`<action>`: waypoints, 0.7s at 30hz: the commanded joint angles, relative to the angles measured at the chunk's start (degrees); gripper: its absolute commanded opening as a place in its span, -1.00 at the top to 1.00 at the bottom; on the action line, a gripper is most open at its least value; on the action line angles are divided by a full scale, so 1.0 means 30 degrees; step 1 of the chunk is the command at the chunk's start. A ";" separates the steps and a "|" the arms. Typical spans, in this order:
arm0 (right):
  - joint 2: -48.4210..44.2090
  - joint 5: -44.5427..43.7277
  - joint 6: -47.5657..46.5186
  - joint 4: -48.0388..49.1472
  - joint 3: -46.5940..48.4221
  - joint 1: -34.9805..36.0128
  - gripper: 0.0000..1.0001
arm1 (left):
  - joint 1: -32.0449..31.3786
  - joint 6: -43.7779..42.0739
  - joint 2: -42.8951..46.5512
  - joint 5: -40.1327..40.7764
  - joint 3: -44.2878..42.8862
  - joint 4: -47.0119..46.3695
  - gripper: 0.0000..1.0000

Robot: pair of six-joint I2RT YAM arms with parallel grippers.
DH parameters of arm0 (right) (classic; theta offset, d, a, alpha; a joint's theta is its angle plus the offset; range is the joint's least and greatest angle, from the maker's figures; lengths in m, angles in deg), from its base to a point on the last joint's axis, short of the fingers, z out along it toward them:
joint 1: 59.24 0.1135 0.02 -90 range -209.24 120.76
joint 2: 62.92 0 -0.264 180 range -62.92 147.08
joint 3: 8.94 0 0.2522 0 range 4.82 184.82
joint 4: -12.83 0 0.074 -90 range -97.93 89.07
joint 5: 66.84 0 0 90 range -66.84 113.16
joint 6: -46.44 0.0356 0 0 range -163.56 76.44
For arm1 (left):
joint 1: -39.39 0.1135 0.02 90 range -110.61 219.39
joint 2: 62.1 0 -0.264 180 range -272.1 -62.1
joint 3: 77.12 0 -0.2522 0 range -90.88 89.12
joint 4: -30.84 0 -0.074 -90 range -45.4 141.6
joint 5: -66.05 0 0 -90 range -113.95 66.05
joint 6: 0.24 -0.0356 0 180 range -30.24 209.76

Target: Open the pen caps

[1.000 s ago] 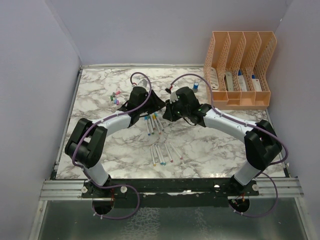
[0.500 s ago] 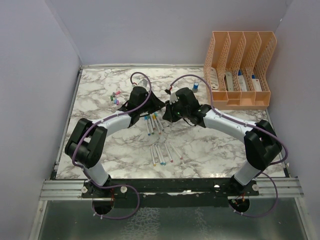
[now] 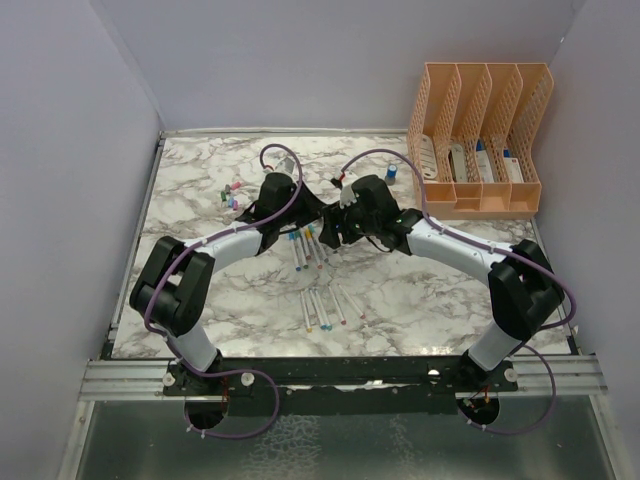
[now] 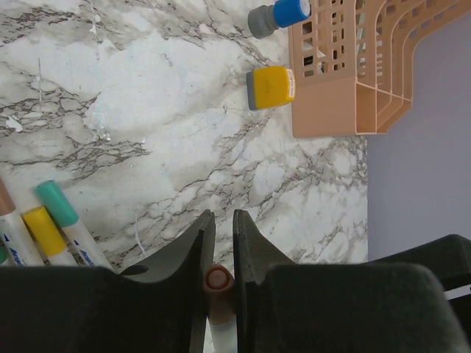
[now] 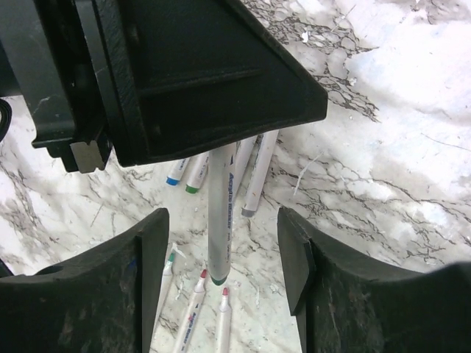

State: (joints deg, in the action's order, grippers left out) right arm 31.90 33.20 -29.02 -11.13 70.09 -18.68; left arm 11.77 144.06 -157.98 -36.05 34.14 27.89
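Marker pen (image 5: 219,184) gripped by the left gripper (image 4: 222,220) above the marble table (image 3: 420,290).
Its brownish end is clamped between the jaws; the right gripper (image 5: 221,228) is spread open either side of the barrel.

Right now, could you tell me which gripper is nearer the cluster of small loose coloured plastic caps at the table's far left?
Left. The left gripper, jaws shut on a slim white pen, sits right of the caps; the right gripper, jaws open, lies farther right.

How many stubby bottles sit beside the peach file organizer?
2: a blue-topped one by the organizer's corner, and a yellow one right beside its wall. More may be hidden elsewhere.
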 commanded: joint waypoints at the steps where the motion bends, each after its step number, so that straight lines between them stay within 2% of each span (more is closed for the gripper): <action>1: -0.0216 0.0297 0.0152 0.0641 -0.0017 0.0133 -0.23 | -0.0211 -0.0146 0.0196 0.0169 -0.0296 -0.0606 1.00; 12: 0.0271 0.0427 0.0600 0.1231 0.0149 0.0130 -0.18 | -0.0825 0.0998 0.0672 -0.0572 -0.0071 -0.1775 1.00; 21: 0.0196 0.0093 0.0839 0.1585 0.0075 0.0134 0.20 | -0.1258 0.1758 0.1011 -0.0684 0.0292 -0.2525 1.00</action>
State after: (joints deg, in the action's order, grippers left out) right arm 32.08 33.38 -27.16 -8.94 70.09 -18.68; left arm 8.84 147.84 -157.56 -36.59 34.25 23.63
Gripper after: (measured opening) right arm 0.452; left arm 0.175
